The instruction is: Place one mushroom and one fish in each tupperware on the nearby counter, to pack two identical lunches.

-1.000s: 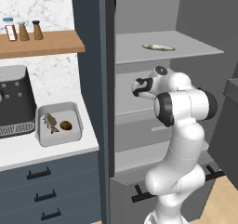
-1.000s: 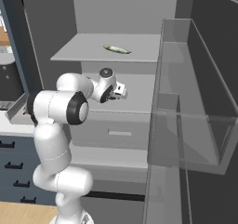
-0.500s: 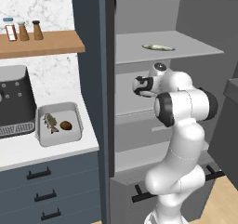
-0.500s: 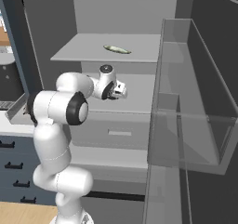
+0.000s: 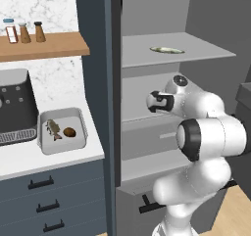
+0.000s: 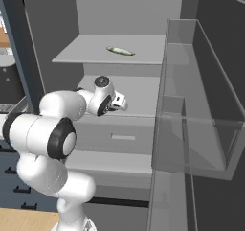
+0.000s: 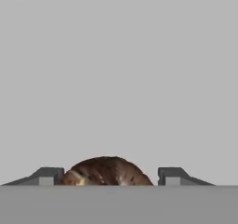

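Since a second ago, the claw (image 7: 106, 176) has narrowed around the mushroom (image 7: 106, 171).

My arm is folded at the elbow and reaches forward; the tool (image 7: 106, 175) has its fingers (image 7: 46, 175) spread apart.

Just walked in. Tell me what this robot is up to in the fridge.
The arm is reaching into the open fridge, its gripper at the middle shelf. In the hand view a brown mushroom sits between the two fingertips, the jaws set about as wide as the mushroom. A fish lies on the shelf above. On the counter, one tupperware already holds a fish and a mushroom.
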Robot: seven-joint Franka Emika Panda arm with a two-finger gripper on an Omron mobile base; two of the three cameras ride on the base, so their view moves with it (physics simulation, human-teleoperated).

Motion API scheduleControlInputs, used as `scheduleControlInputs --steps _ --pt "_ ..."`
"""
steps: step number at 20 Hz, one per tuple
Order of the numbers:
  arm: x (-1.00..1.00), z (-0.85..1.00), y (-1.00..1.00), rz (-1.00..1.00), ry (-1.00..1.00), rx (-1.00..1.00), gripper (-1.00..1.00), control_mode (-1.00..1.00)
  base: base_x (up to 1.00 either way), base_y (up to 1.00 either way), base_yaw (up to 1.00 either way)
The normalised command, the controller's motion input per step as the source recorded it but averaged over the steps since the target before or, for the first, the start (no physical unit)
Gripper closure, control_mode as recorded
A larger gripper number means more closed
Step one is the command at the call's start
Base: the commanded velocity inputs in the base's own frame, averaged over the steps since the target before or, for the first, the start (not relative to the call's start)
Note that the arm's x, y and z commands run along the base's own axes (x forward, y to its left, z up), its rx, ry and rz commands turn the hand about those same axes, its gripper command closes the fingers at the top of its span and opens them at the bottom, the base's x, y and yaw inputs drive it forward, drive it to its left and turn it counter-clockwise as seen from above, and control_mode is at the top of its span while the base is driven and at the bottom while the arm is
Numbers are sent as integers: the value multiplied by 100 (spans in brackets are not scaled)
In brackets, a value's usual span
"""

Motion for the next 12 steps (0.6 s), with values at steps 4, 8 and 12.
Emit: scheduleControlInputs --steps 4,8,12 --pt "-100 76 0 -1 -11 5 100 -100 0 0 0" --pt "-100 99 0 0 -2 4 100 -100 0 0 0" --pt "-100 94 1 0 1 1 100 -100 0 0 0"
